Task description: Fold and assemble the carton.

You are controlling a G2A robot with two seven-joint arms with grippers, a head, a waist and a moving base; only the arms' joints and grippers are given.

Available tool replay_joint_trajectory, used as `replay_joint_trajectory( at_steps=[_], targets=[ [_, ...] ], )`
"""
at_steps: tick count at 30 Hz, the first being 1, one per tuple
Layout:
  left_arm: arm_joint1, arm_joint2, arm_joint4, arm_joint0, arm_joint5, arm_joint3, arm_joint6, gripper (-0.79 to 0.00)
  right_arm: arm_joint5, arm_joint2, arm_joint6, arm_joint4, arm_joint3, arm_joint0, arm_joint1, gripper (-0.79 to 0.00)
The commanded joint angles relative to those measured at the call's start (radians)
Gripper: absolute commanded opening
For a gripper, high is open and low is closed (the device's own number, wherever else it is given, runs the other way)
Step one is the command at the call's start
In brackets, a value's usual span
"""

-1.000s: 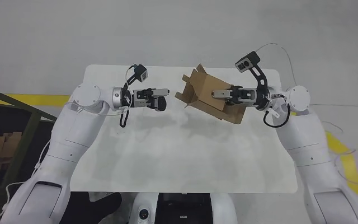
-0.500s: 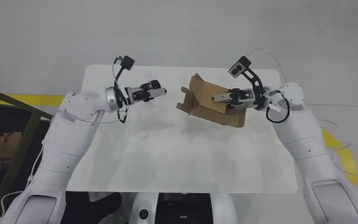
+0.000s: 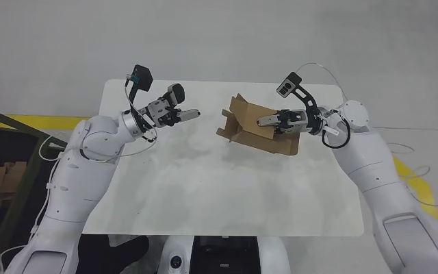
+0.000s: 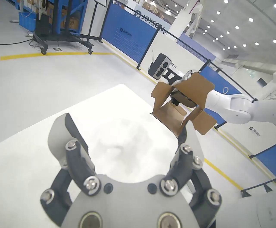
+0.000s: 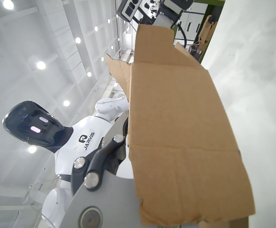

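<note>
My left gripper [image 4: 127,123] is closest to me. Its two fingers [image 4: 71,127] are wide apart, with nothing between them. It hangs over the left part of the white tabletop [image 3: 226,192] and points at the carton [image 4: 195,90].

The carton is plain brown cardboard. It sits over the far right part of the tabletop, well apart from my left gripper. It is tipped on its side, and its open end faces my left gripper. The flaps stick out around that open end. I cannot tell if its low edge touches the tabletop.

My right gripper [image 3: 263,121] is clamped on one wall of the carton [image 3: 245,111]. From my right wrist, the big brown wall [image 5: 176,118] is in the way. It hides most of that gripper, and I see just one dark finger [image 5: 107,151] next to it.

Past the tabletop is a grey floor with a yellow line [image 4: 54,55]. A black stand on wheels [image 4: 62,32] is there, with blue shelves [image 4: 28,13] beside it. Farther back is a row of blue panels [image 4: 127,32] with dark writing on them.
</note>
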Motion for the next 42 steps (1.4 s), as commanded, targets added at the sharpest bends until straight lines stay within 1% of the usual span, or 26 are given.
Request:
replay_joint_trajectory(
  at_steps=[1,25,27,29,33,35,36,39,41,42],
  targets=[
    [0.000,0.000,-0.011,0.000,0.000,0.000,-0.007,0.000,0.000,0.000,0.000,0.000,-0.001,0.000,0.000,-0.785],
    [0.000,0.000,-0.010,0.001,0.004,0.000,-0.003,0.000,0.000,0.000,0.000,0.000,-0.001,0.000,0.000,-0.785],
    [0.000,-0.009,0.043,0.000,0.023,-0.009,0.030,0.000,0.000,0.000,0.000,0.000,-0.001,0.000,0.000,-0.785],
    [-0.001,-0.015,0.142,-0.002,0.018,-0.006,0.080,0.000,0.000,0.000,0.000,0.000,-0.001,0.000,0.000,-0.785],
    [-0.007,-0.012,0.319,-0.010,0.017,0.039,0.236,0.000,0.000,0.000,0.000,0.000,-0.001,0.000,0.000,-0.785],
    [-0.011,-0.002,0.378,-0.016,-0.011,0.071,0.309,0.000,0.000,0.000,0.000,0.000,-0.001,0.000,0.000,-0.785],
    [-0.012,0.005,0.399,-0.021,-0.043,0.087,0.339,0.000,0.000,0.000,0.000,0.000,-0.001,0.000,0.000,-0.785],
    [-0.014,0.021,0.448,-0.041,-0.181,0.147,0.418,0.000,0.000,0.000,0.000,0.000,-0.001,0.000,0.000,-0.785],
    [-0.014,0.030,0.475,-0.058,-0.283,0.188,0.451,0.000,0.000,0.000,0.000,0.000,-0.001,0.000,0.000,-0.785],
    [-0.014,0.032,0.496,-0.065,-0.317,0.210,0.463,0.000,0.000,0.000,0.000,0.000,-0.001,0.000,0.000,-0.785]
  ],
)
